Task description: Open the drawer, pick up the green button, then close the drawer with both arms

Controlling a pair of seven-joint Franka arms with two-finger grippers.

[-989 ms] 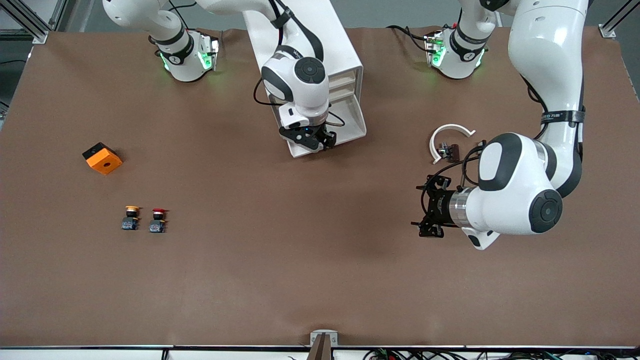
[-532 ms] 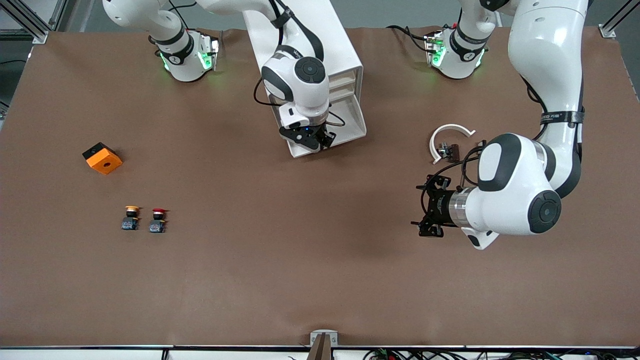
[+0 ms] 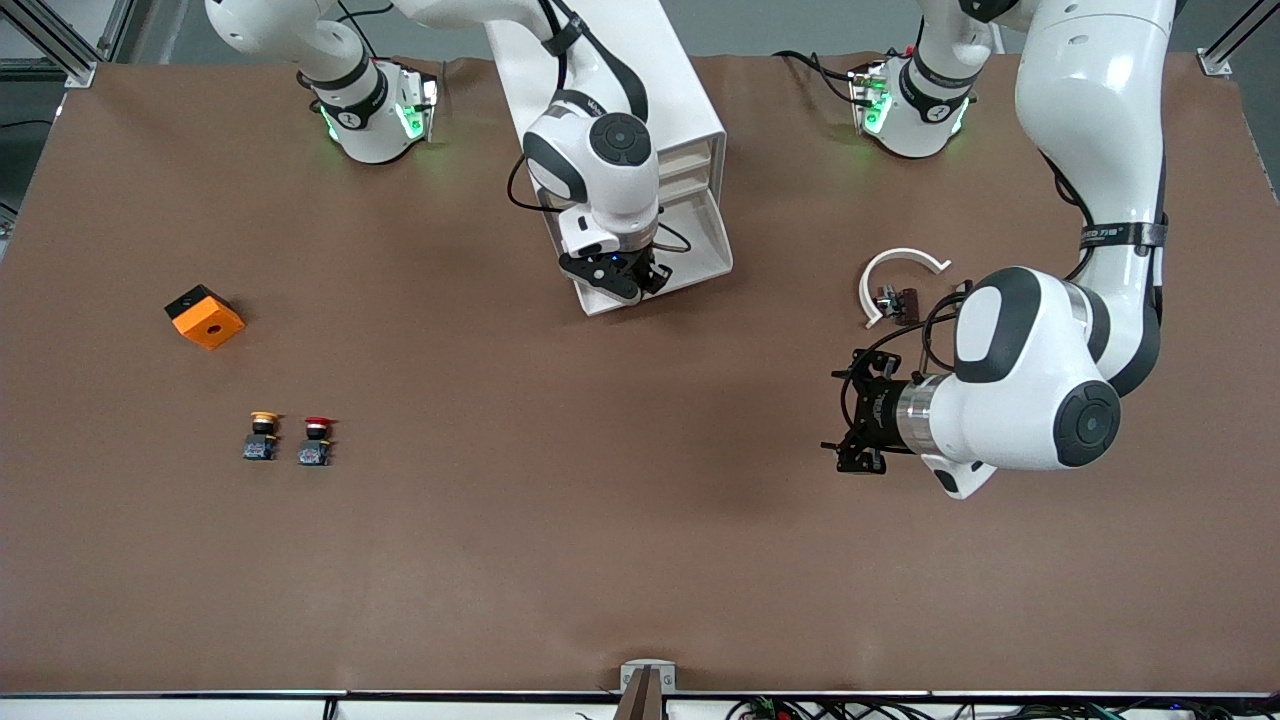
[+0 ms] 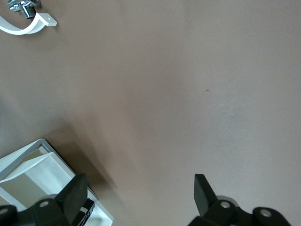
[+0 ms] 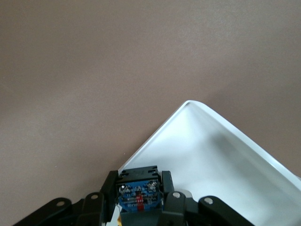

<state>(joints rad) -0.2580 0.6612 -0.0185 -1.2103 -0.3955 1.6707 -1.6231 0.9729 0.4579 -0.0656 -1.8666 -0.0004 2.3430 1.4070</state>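
The white cabinet (image 3: 660, 80) lies near the robots' bases with its drawer (image 3: 722, 255) pulled out. My right gripper (image 3: 642, 281) reaches down into the open drawer (image 5: 225, 155). In the right wrist view the right gripper (image 5: 138, 183) is shut on the button (image 5: 138, 195). Only the button's blue-grey block base shows between the fingers, and its cap is hidden. My left gripper (image 3: 850, 420) waits high over bare table toward the left arm's end, with its fingers wide open. Nothing lies between the fingers of the left gripper (image 4: 139, 188).
A yellow-capped button (image 3: 262, 436) and a red-capped button (image 3: 316, 440) stand side by side toward the right arm's end. An orange block (image 3: 204, 316) lies farther from the camera than they do. A white curved band (image 3: 900, 265) with a small metal part lies near the left arm.
The right gripper's fingers have closed in on the button inside the drawer. The left arm has stayed still.
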